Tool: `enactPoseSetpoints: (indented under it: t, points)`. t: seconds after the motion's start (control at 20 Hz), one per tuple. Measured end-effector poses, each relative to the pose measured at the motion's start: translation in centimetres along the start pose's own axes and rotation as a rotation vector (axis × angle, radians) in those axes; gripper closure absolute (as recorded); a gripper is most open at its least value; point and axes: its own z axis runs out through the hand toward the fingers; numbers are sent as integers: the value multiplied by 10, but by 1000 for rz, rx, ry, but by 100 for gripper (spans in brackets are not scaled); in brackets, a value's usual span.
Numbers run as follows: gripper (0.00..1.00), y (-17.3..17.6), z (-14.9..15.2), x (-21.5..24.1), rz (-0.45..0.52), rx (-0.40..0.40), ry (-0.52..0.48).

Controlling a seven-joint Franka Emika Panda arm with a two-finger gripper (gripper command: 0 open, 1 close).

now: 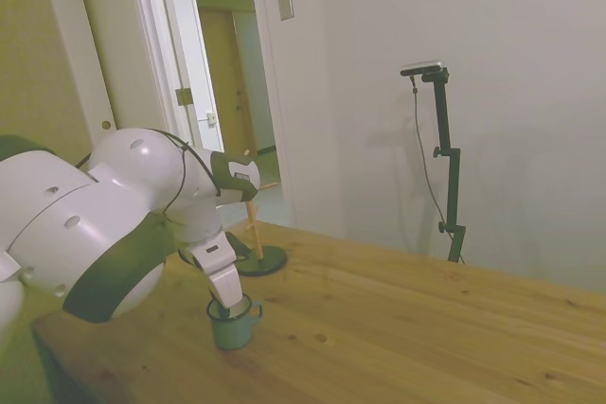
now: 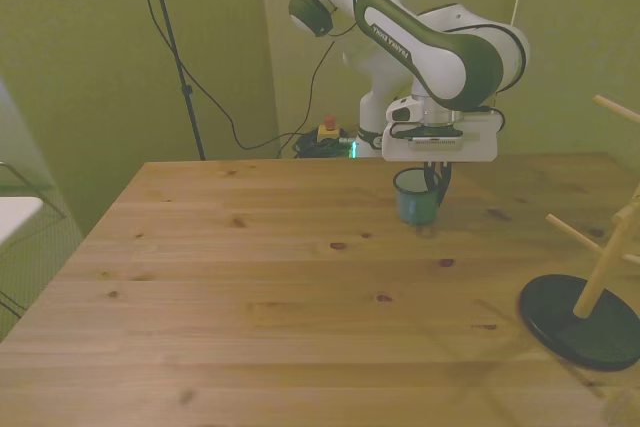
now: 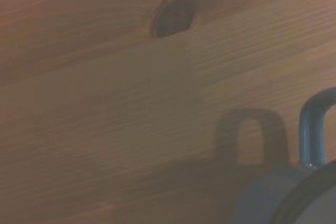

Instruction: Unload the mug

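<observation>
Closest to the wrist lens: teal mug (image 3: 283, 198), blurred, only part of its rim and wall showing, loop handle (image 3: 315, 129) standing up against the wood grain and casting a shadow beside a dark knot (image 3: 173, 17) in the board. From the side view, same mug (image 1: 233, 323) upright on the desk (image 1: 398, 328), not far from the desk edge on the arm's side, handle pointing away from the arm. Pincer (image 1: 230, 305) lowered to the mug's mouth, one finger apparently dipping inside the rim; grip on the wall or not, cannot tell, since the fingertips are hidden by the cup and the white hand. In the front view, mug (image 2: 415, 195) standing on the desk toward its far edge, directly under the pincer (image 2: 432, 179), dark fingers reaching down at the rim on the front view's right side. Wooden peg stand (image 2: 590, 297) with round dark base well apart from the mug, near the front view's right edge; in the side view, same stand (image 1: 256, 243) just behind the arm's wrist.
</observation>
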Motion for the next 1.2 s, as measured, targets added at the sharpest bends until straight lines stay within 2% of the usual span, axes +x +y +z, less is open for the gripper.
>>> enactPoseSetpoints:
  t: [0.05, 0.85, 1.2]
  points:
    - [0, -1, 0, -1, -2, -1, 2]
    - [0, -6, 10, 4, 21, -34, 37]
    - [0, 0, -8, -16, -4, -33, 47]
